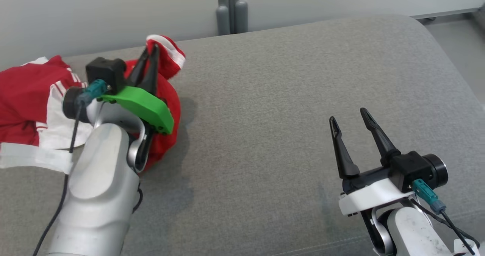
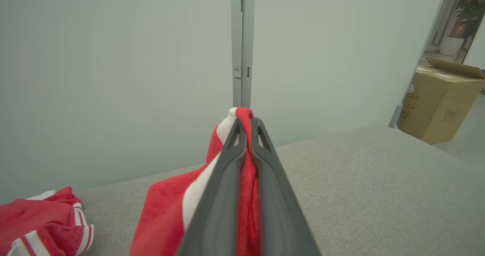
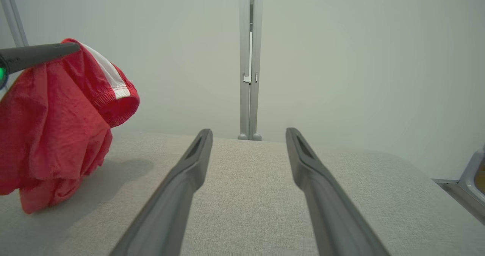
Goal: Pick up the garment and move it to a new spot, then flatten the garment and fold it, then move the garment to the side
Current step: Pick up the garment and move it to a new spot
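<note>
Two grippers over the grey cushion (image 1: 284, 97): our left gripper (image 1: 150, 48) clamps the red garment (image 1: 170, 64), our right gripper (image 1: 348, 115) hangs splayed, empty. We should lift until cloth clears it.

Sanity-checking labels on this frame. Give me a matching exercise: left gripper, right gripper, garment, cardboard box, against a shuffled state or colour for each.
Column 1
1. left gripper
2. right gripper
3. garment
4. cardboard box

Column 2
A. open, holding nothing
B. brown, beyond the edge of the grey cushion
C. shut on cloth
D. red and white, one part lifted

Pairs: 1-C, 2-A, 3-D, 4-B
</note>
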